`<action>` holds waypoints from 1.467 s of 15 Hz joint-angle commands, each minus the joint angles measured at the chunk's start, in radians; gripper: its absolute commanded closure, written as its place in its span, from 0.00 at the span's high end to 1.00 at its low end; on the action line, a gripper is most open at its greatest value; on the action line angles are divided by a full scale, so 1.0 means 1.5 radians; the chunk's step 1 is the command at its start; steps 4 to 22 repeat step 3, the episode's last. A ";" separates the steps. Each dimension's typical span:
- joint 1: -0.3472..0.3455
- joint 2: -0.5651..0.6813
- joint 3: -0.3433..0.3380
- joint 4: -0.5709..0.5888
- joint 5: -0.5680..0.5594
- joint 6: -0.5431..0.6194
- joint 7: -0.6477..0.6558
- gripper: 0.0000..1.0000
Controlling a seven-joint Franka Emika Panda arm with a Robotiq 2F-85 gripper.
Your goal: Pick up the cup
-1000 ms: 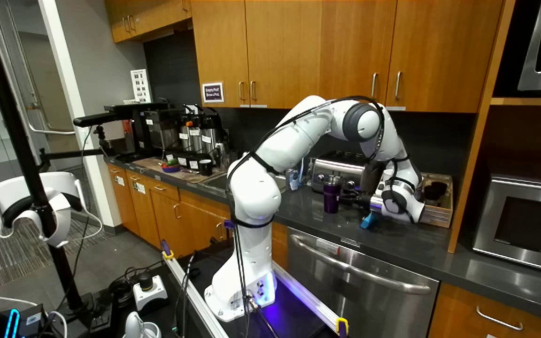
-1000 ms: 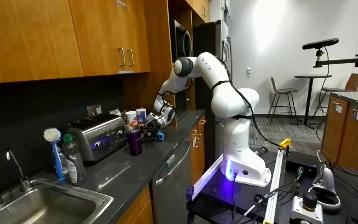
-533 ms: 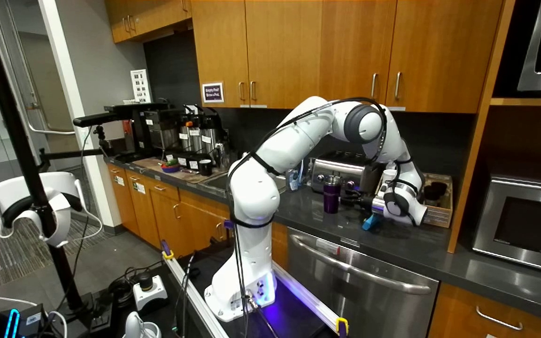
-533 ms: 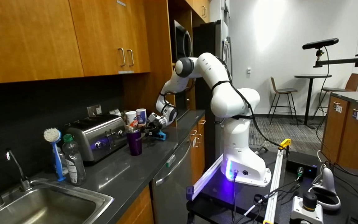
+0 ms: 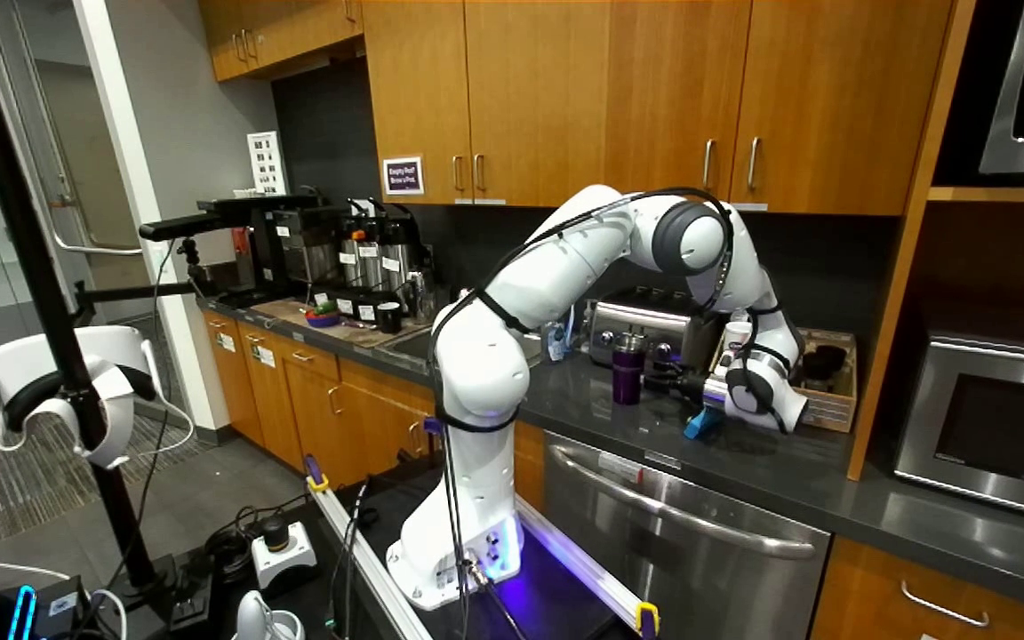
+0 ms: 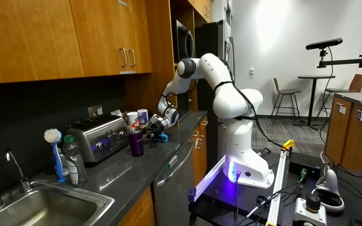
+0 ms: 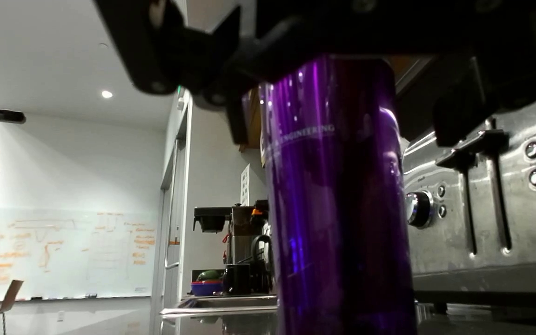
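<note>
Wooden wall cabinets [image 5: 556, 98] span the background above the hand [image 7: 344, 139], on its wall side. Below them runs a dark worktop [image 6: 121, 175], its front edge passing the hand on the room side. A white arm [image 5: 561, 264] reaches over that edge and bends down, carrying the hand low over the worktop. Under the edge sits a stainless dishwasher [image 5: 672, 524]. Well ahead of the hand lies the steel sink [image 6: 105, 204]; ahead and on the wall side stands the toaster [image 6: 104, 138], taking up the room there. Behind the hand, just past the wrist, is a wooden crate [image 5: 832, 409]. Upright on the worktop, directly in front of the hand, stands the cup [image 7: 338, 200], a slim dark purple tumbler. Between it and the front edge a strip of worktop shows; a longer stretch runs toward the sink. The hand's fingers [image 7: 237, 122] are spread wide, one to each side of the cup in the wrist view, gaps showing between. How far they reach around the cup I cannot tell
</note>
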 commanded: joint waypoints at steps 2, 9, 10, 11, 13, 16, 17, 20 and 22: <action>0.000 0.000 0.000 0.000 0.000 0.000 0.000 1.00; 0.000 0.000 0.000 0.000 0.000 -0.001 0.000 1.00; 0.000 0.000 0.000 0.000 0.000 -0.001 0.000 1.00; 0.000 0.000 0.000 0.000 0.000 -0.001 0.000 1.00; 0.000 0.000 0.000 0.000 0.000 -0.001 0.000 1.00; 0.000 0.000 0.000 0.000 0.000 -0.001 0.000 1.00; 0.000 0.000 0.000 0.000 0.000 -0.001 0.000 1.00; 0.000 0.000 0.000 0.000 0.000 -0.001 0.000 1.00; 0.000 0.000 0.000 0.000 0.000 -0.001 0.000 1.00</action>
